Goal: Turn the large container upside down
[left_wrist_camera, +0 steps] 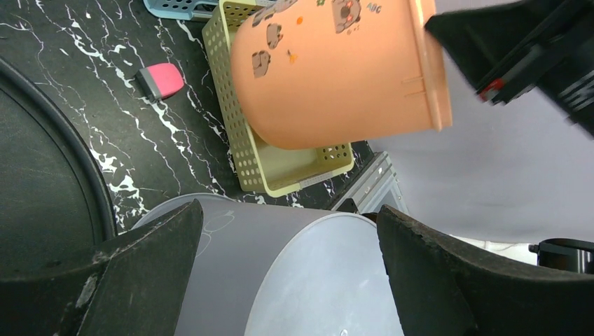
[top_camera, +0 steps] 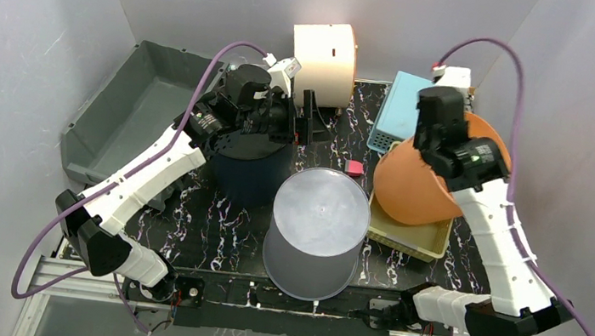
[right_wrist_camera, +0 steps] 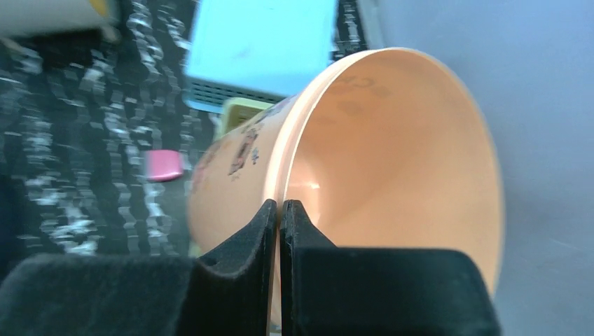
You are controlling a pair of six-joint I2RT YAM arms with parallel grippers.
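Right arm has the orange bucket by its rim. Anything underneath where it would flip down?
Yes. The yellow basket lies directly beneath the tilted orange bucket, which the right gripper pinches by the rim. The upturned grey container stands close on the bucket's left.

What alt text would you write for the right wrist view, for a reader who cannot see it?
The right gripper is shut on the rim of an orange bucket, which is tipped so that its inside shows. Behind it, blurred, are a light blue basket and a small pink object on a black marbled table.
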